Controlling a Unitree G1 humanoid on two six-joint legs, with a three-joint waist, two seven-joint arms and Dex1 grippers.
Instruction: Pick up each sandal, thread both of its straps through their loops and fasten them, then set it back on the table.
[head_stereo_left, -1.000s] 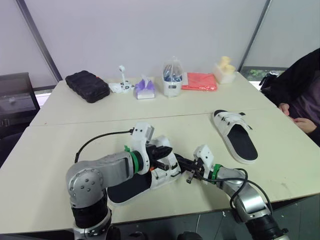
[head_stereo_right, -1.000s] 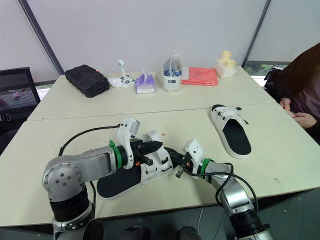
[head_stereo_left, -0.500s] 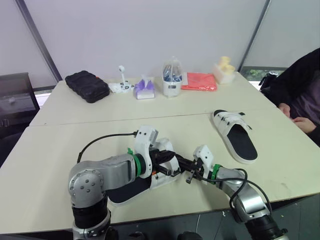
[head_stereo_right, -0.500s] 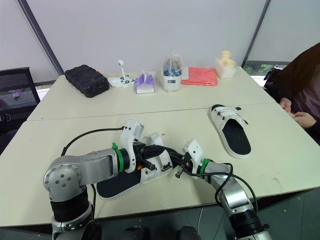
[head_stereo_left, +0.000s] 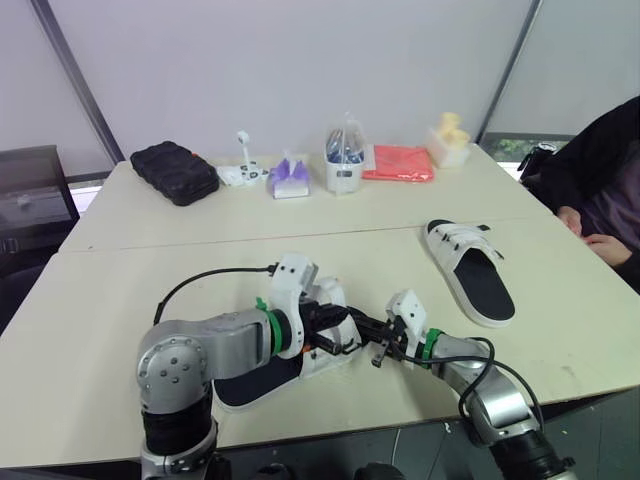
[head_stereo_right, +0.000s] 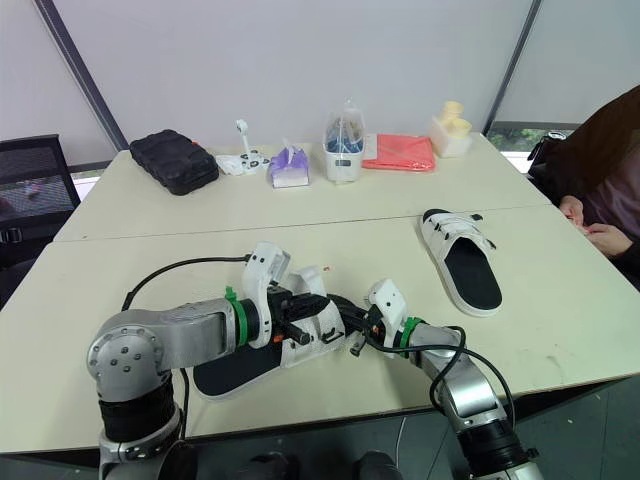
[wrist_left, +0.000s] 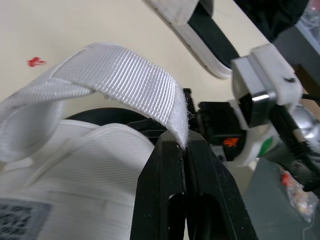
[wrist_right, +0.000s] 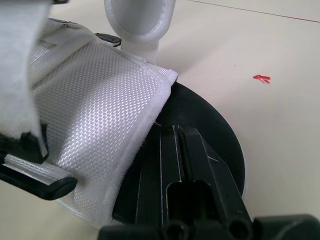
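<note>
The near sandal (head_stereo_left: 250, 382), with a black sole and white upper, lies at the table's front centre. My left gripper (wrist_left: 184, 143) is shut on the end of its white woven strap (wrist_left: 125, 80), which is lifted off the upper. Just right of it, my right gripper (wrist_right: 178, 131) is shut. Its fingertips lie over the black footbed (wrist_right: 215, 130) against the edge of the white upper flap (wrist_right: 95, 100). I see nothing between those fingers. The second sandal (head_stereo_left: 470, 270) lies flat at the right, apart from both grippers.
Along the far side stand a black case (head_stereo_left: 175, 172), a tissue pack (head_stereo_left: 290, 178), a bagged bottle (head_stereo_left: 344, 160), a red cloth (head_stereo_left: 400, 163) and a yellow item (head_stereo_left: 449, 135). A person's hand (head_stereo_left: 610, 245) rests at the right edge.
My left gripper has drawn the strap a little rightward and lower, closer to the right gripper. The right gripper and the far sandal have stayed put.
</note>
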